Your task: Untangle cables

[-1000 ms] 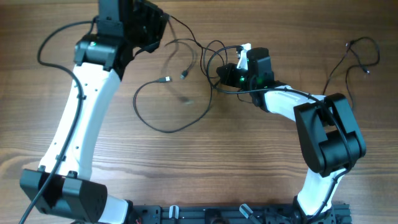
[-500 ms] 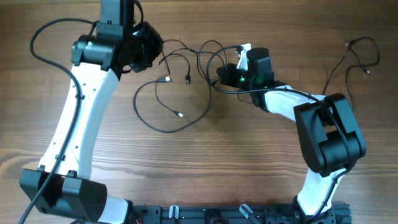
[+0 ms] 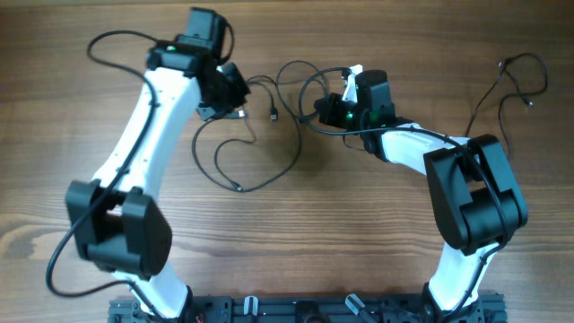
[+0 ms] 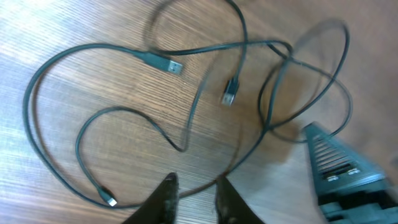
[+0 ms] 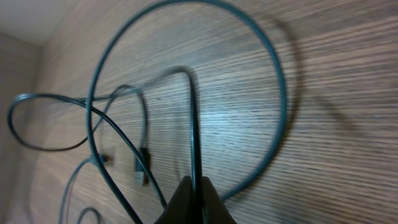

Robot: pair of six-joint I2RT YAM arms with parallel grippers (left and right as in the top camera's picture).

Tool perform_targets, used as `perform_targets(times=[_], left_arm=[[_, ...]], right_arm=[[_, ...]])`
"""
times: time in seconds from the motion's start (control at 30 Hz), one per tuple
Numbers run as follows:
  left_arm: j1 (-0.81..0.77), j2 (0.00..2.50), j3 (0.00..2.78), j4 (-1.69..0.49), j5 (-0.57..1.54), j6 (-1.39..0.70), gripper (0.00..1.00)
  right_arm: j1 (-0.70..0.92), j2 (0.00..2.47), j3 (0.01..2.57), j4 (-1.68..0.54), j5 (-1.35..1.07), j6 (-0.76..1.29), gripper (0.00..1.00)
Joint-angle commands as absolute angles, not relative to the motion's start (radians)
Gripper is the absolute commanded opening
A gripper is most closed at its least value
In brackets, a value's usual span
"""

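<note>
the cables (image 4: 180,148) lie on the wooden desk (image 3: 359,233) in the upper middle, between the two arms. they form wide loose loops with a denser cluster of crossings on the side of the right hand (image 3: 323,105). three ends lie free on the wood: a usb plug (image 4: 169,65), a smaller plug (image 4: 229,94) near it, and a tiny tip (image 4: 109,200) at the end of the inner loop.

in the right wrist view the right hand (image 5: 194,186) is closed tight on a single strand (image 5: 194,124), which runs straight out from its fingertips and across a big loop. the left hand (image 4: 196,186) hangs over the loops with its fingers a little apart. bare wood shows through the gap and nothing is pinched there; one strand seems to pass under the tips, untouched.

the step in hand looks like the separating itself: the right hand anchors one cord at the crossings while the left is free to choose where to take hold.

the next move calls for the left hand to pick one strand only, best near a free plug end, where it lies apart from its neighbours. it must come right down to the wood, since the cords are thin and flat-lying, then close and draw away from the anchor so the loops can slide out. catching two strands would only tighten the crossing.
</note>
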State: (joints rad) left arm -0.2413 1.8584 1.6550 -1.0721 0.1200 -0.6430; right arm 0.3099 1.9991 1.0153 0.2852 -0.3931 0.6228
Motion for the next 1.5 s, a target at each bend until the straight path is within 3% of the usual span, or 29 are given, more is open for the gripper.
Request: perform_targets(times=[0.0, 0.03, 0.07, 0.2, 0.37, 0.57, 0.9, 1.17, 1.47], left_arm=[[-0.265, 1.910, 1.655, -1.053, 0.051, -0.550, 0.47], [-0.265, 1.914, 1.655, -1.040, 0.036, -0.550, 0.64], [-0.265, 1.919, 1.655, -1.026, 0.025, -0.550, 0.70], [-0.265, 1.931, 1.655, -0.971, -0.001, -0.549, 0.79], [-0.265, 1.947, 1.655, -0.958, -0.003, -0.525, 0.80], [-0.252, 2.017, 1.652, -0.981, -0.118, -0.524, 0.82], [-0.154, 2.074, 1.651, -0.993, -0.007, -0.531, 0.89], [-0.139, 2.074, 1.651, -0.980, 0.037, -0.531, 0.92], [-0.139, 2.074, 1.651, -0.980, 0.037, -0.531, 0.94]], right_arm=[[0.309, 2.024, 1.021, 0.276, -0.347, 0.601, 0.04], [0.309, 2.024, 1.021, 0.275, -0.347, 0.601, 0.04], [0.309, 2.024, 1.021, 0.275, -0.347, 0.601, 0.04], [0.309, 2.024, 1.021, 0.268, -0.348, 0.601, 0.04], [0.307, 1.993, 1.021, 0.272, -0.469, 0.538, 0.04], [0.307, 1.790, 1.021, 0.170, -0.472, 0.524, 0.04], [0.306, 1.372, 1.076, -0.256, -0.385, 0.505, 0.04], [0.307, 1.345, 1.363, -0.702, -0.373, 0.488, 0.04], [0.307, 1.346, 1.555, -0.884, -0.343, 0.472, 0.04]])
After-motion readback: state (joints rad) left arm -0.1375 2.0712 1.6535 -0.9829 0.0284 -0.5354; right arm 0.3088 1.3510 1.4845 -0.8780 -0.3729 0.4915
